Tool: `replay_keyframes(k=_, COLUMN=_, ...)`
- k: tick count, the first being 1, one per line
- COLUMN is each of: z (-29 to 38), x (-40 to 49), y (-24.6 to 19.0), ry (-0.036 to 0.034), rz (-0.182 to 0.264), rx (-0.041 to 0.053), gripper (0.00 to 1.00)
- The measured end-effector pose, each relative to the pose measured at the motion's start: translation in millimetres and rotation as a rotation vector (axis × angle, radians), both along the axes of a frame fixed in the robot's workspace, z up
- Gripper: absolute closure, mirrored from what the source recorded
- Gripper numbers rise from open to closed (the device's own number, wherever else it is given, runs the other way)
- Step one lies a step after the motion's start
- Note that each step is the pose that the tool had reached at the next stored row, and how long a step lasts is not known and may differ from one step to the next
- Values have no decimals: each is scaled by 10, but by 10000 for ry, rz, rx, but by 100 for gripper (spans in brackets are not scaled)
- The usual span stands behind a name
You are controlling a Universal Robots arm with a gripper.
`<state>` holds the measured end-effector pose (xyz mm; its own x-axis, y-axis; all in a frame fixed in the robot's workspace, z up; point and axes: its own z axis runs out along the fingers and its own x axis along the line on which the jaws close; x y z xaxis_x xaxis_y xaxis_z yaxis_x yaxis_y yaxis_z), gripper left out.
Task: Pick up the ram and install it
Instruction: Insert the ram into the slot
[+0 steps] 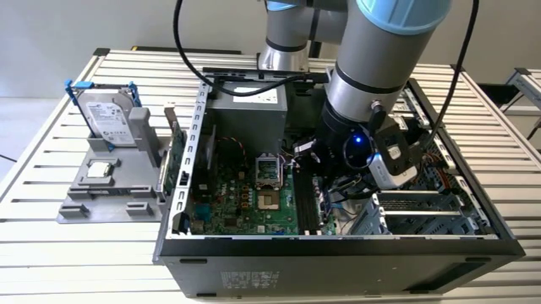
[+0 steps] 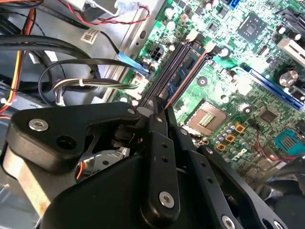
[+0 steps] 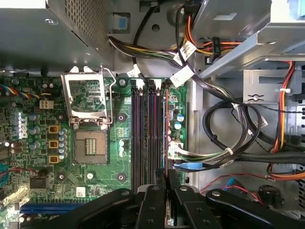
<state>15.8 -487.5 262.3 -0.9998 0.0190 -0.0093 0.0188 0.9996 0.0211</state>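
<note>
The arm (image 1: 372, 82) reaches steeply downward, its claw (image 3: 166, 177) pointed down with fingers drawn nearly together.

The gripper (image 3: 164, 179) is hanging inside the computer case (image 1: 338, 250), directly over the memory slots (image 3: 147, 133). The processor socket (image 3: 90, 145) is lying beside those slots; cables (image 3: 228, 143) are running on their other side.

Even, soft room light falls over the slatted bench (image 1: 50, 253) in the exterior view, with faint shadows — the open computer case (image 1: 338, 253) is dimmer inside. In the second wrist view the motherboard (image 2: 248, 62) glares bright green, near washed out, while the black tool (image 2: 159, 112) looms dark and soft-edged. The first wrist view is evenly lit and crisp — cables (image 3: 224, 138) cast slight shadows.
</note>
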Motion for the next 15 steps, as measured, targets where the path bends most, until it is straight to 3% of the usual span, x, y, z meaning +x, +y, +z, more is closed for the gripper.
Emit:
replay_keyframes(k=7, z=-13, x=0, y=1, ry=7, rz=-1, rx=3, gripper=100)
replay_keyframes(k=15, z=-80, x=0, y=0, ry=8, rz=0, rx=0, gripper=100)
